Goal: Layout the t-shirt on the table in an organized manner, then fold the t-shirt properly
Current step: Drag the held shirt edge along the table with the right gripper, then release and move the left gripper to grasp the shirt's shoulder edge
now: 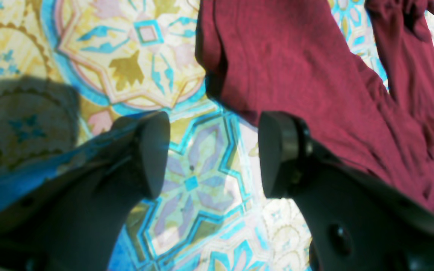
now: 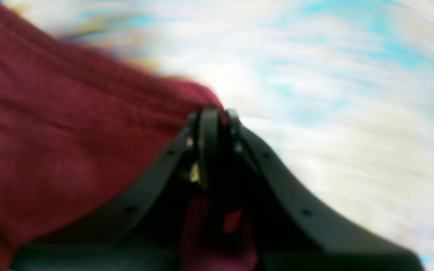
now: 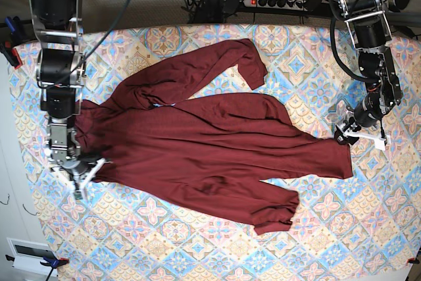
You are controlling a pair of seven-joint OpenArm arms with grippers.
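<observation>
My base view looks down on the table, its cloth a pattern of blue, pink and cream floral tiles, with a power strip and cables on the floor past the left edge, at the near corner.

At the left of that view I see my right gripper low over the table's left side, at the edge of the t-shirt. The right wrist camera is badly smeared, but it shows the two jaws pressed together with a fold of maroon cloth pinched between them, so I read the right gripper as clenched on the t-shirt's edge.

The shirt itself lies across the middle of the table, dark maroon and plain, spread out yet rumpled. One long sleeve runs up toward the far edge and bends back at the cuff; another part trails toward the near side and ends in a bunched fold. The body stretches rightward to a narrow end.

At the right of the base view, my left gripper sits just beside that narrow end. From the left wrist camera, the left gripper stands with its jaws wide apart, only patterned cloth between them. Behind the right-hand jaw lies the shirt's fabric; I cannot tell whether they touch.
</observation>
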